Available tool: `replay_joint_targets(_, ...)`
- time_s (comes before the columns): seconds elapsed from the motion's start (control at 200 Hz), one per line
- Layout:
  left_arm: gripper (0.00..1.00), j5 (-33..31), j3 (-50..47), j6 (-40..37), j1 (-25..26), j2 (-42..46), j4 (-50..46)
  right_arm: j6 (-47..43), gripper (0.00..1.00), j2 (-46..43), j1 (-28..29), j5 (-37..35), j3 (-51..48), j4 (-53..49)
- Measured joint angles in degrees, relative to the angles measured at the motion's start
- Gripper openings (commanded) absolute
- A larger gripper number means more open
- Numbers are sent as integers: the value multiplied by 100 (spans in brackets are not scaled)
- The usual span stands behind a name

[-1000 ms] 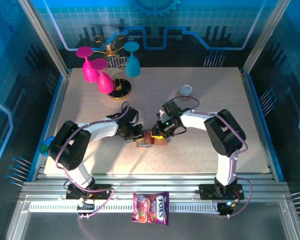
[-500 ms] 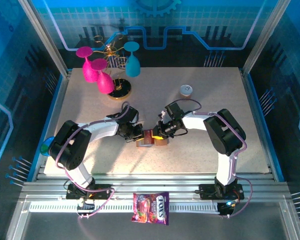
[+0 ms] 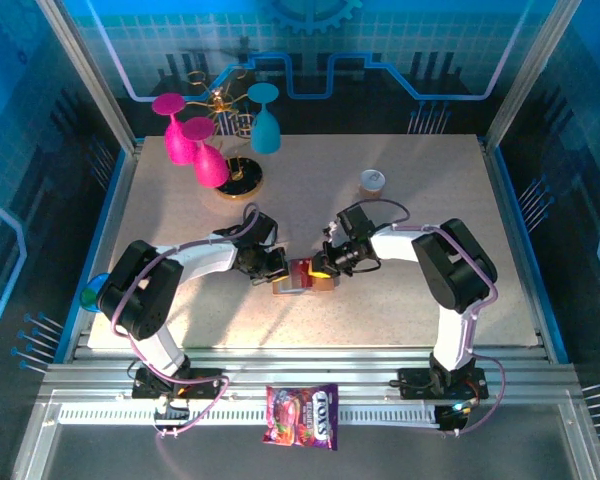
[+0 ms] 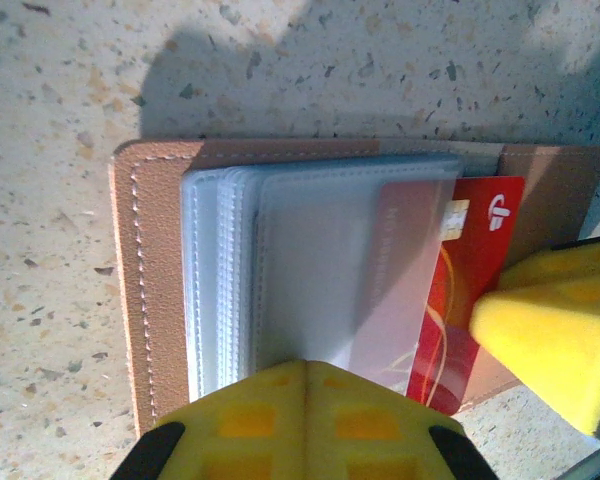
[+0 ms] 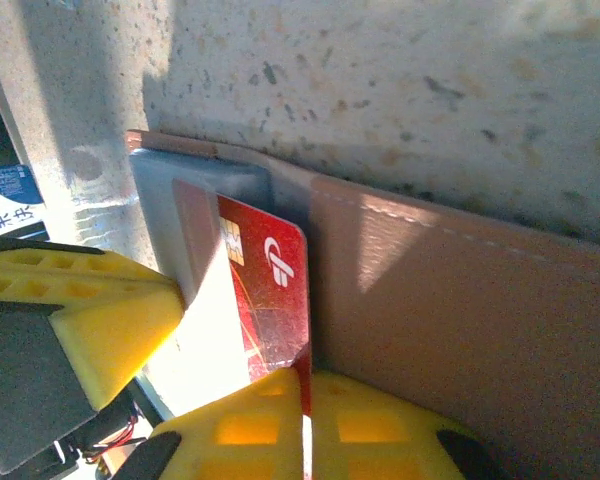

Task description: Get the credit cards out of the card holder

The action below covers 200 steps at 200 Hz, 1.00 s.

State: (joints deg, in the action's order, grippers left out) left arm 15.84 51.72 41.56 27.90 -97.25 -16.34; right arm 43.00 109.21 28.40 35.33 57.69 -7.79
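Note:
The tan-brown card holder (image 3: 302, 278) lies open on the table between both arms, its brown cover (image 4: 145, 300) and clear pockets (image 4: 310, 260) seen close up. A red credit card (image 4: 475, 250) sticks partway out of a pocket toward the right. My left gripper (image 4: 308, 368) is shut, its yellow tips pressing down on the clear pockets. In the right wrist view my right gripper (image 5: 302, 378) is shut on the lower edge of the red credit card (image 5: 270, 285), beside the brown flap (image 5: 460, 320). From above, the left gripper (image 3: 277, 268) and right gripper (image 3: 325, 266) flank the holder.
Two pink glasses (image 3: 195, 145) and a blue glass (image 3: 265, 125) stand on a rack at the back left. A small round cap (image 3: 372, 180) sits behind the right arm. A colourful candy packet (image 3: 302, 415) lies on the front rail.
My right gripper's jaws have shut onto the red card's edge and shifted slightly right. The left arm has stayed pressed on the holder.

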Motion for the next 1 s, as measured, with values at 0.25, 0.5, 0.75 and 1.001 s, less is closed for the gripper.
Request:
replay_joint_targets(0.25,0,-2,15,-2,0,0,-22,-350,9,-280,-74,-330,-28,-511)
replay_joint_targets(0.5,0,-4,26,-2,0,0,-59,-605,8,-372,-74,-658,4,-953)
replay_joint_targets(0.75,0,-4,33,-2,0,0,-79,-717,8,-442,-74,-835,72,-1193)
replay_joint_targets(1.001,0,-4,33,-2,0,2,-79,-704,12,-466,-74,-737,146,-1187)
